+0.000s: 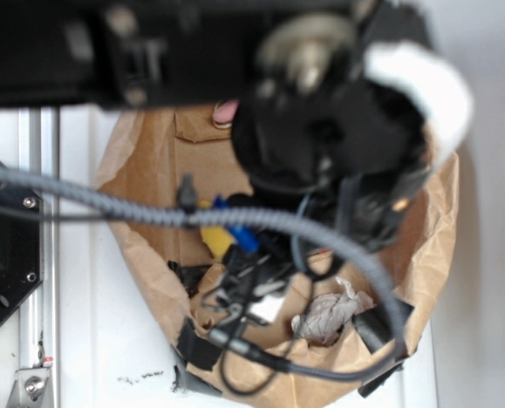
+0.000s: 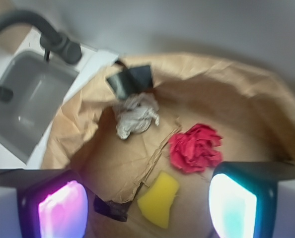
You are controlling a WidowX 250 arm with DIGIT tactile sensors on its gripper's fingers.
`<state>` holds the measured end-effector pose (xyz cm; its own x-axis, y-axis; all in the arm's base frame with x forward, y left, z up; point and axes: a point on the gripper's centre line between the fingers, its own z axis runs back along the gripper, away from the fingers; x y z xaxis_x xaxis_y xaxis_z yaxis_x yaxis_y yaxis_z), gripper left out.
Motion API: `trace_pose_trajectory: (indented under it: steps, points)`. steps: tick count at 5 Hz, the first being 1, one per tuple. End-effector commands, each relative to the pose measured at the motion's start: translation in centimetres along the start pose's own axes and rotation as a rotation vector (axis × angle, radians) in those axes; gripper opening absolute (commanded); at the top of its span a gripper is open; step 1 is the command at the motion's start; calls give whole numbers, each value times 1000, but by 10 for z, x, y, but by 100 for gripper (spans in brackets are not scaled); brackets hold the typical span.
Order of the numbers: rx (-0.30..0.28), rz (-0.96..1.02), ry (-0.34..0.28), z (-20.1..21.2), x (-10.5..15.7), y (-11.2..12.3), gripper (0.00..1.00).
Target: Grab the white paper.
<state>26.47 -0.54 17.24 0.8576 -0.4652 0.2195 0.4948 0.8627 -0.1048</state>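
White counter [image 1: 108, 340] frames the exterior view, and on it we see a crumpled brown paper sheet [image 1: 142, 280] spread like a shallow bowl. We take that sheet as our landmark. Above it the blurred black robot arm [image 1: 320, 127] fills the upper frame, with a grey cable [image 1: 150, 212] looping across. Low on the sheet, right of its middle, sits the white paper [image 1: 329, 313], a greyish crumpled wad lying free. We catch a sliver of yellow sponge [image 1: 216, 240] near the sheet's centre behind the cables. From here we cannot tell how the gripper stands.

Now the wrist view. We look down on the brown sheet again, with a grey sink [image 2: 28, 104] and dark faucet [image 2: 18, 29] off its left edge. The white paper sits toward the sheet's far side, just below a dark clip [image 2: 130, 79]. The red paper ball [image 2: 195, 148] lies to the right of centre, the yellow sponge nearer us. The gripper [image 2: 147, 203] is spread wide, its fingers [image 2: 63, 208] at the bottom corners, holding nothing, well apart from the white wad.
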Motion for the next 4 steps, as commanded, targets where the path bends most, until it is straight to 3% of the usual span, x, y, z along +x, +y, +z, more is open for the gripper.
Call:
trace_pose_trajectory:
  steps: [1,2,3,4]
  points:
    - [79,-31,-36,-32,-15,23,100]
    - [82,9,-26,-56,-15,43,100]
    - [79,-42,-25,-73,-14,32,100]
    - [53,-107,-71,-80,-8,11,100]
